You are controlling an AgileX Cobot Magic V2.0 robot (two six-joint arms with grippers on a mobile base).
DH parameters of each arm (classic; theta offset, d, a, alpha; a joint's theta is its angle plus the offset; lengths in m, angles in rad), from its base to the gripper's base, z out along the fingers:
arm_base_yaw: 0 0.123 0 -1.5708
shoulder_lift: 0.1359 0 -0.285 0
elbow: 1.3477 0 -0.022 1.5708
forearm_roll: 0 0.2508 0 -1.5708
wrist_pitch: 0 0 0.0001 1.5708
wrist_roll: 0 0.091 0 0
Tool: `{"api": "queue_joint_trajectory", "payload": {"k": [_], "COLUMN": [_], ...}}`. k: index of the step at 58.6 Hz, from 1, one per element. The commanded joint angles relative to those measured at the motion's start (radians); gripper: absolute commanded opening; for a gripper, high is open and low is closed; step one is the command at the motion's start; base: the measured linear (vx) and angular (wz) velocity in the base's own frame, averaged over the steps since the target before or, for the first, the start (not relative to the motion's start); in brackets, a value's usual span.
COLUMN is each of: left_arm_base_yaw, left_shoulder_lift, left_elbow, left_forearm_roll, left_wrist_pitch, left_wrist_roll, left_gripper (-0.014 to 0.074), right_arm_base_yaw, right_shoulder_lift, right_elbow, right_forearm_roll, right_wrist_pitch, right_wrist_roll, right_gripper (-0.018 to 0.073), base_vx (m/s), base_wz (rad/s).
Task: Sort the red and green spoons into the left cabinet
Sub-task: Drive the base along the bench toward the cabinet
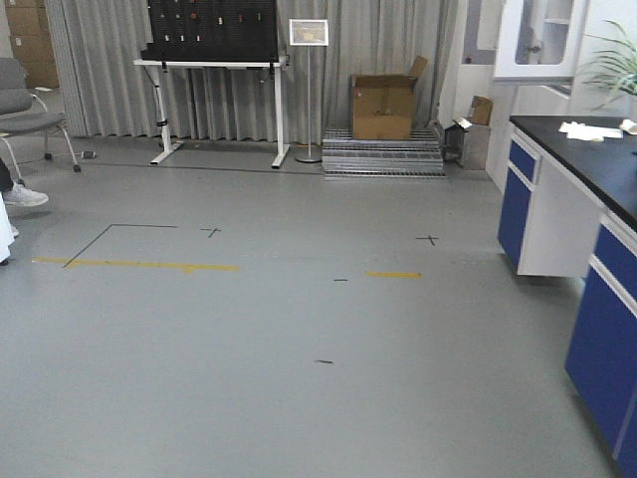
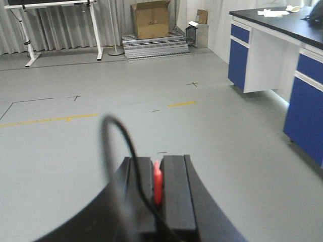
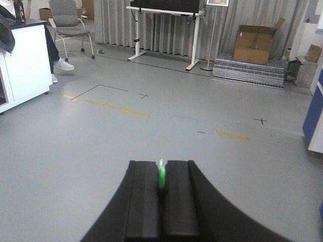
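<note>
Spoons are both gripped. The bright red plastic spoon (image 2: 157, 182) is pinched in the left jaws and the bright green plastic spoon (image 3: 162, 176) in the right jaws. Each shows only as a short stub standing in the slot between the black jaws. The rest is hidden, so I can't tell which end is which.

Around the jaws, big to small:
- Plain grey floor (image 1: 299, 398) lies below and ahead of both jaws.
- Pleated grey curtain (image 1: 109, 70) runs across the far end, well ahead of the jaws.
- Blue-fronted bench with a black top (image 1: 597, 164) is ahead and to the right of the left jaws, with white papers (image 1: 587, 130) on its top.
- White-framed stand carrying a black panel (image 1: 214, 63) is far ahead, left of the left jaws' line.
- Ribbed metal platform (image 1: 383, 157) is far ahead, close to straight on from the left jaws.
- Brown cardboard box (image 1: 382, 108) sits on that platform with its flaps open.
- Grey office chair (image 3: 68, 20) is far ahead and left of the right jaws.
- Yellow tape strips (image 1: 139, 265) are on the floor, between the jaws and the stand.
- Thin black cable (image 2: 130, 146) loops over the left jaws, blurred, and comes down just left of the red stub.
</note>
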Motion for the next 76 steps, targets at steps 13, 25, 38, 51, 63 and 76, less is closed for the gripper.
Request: {"api": "queue_joint_trajectory", "payload": {"k": [13, 25, 38, 51, 63, 76], "left_arm_base_yaw": [-0.002, -0.002, -0.002, -0.002, -0.002, -0.002], "left_shoulder_lift": [0.000, 0.000, 0.000, 0.000, 0.000, 0.000], "left_elbow": [-0.027, -0.027, -0.027, -0.027, -0.027, -0.027], "left_forearm_roll": [-0.025, -0.025, -0.025, -0.025, -0.025, -0.025], "left_wrist_pitch": [-0.065, -0.065, -0.065, -0.065, -0.065, -0.067], "left_wrist_roll": [-0.008, -0.008, -0.008, -0.008, -0.008, -0.008], "left_gripper": [-0.0001, -0.0001, -0.0001, -0.0001, -0.0001, -0.0001], "right_arm_base_yaw": [-0.005, -0.005, -0.005, -0.005, -0.005, -0.005], "right_shoulder_lift": [0.003, 0.003, 0.003, 0.003, 0.003, 0.003], "right_elbow": [-0.029, -0.029, -0.029, -0.029, -0.029, -0.029], "right_forearm_roll": [0.020, 0.020, 0.020, 0.020, 0.020, 0.020], "right_wrist_pitch": [-0.067, -0.067, -0.068, -0.068, -0.068, -0.068], "right_wrist_roll": [-0.001, -0.001, -0.001, -0.001, -0.001, -0.001], "right_gripper": [-0.0003, -0.0003, -0.0003, -0.0003, -0.0003, -0.0003], "base_vx": [0.68, 0.68, 0.68, 0.68, 0.68, 0.69], "base_wz": [0.14, 0.10, 0.04, -0.02, -0.03, 0.01]}}
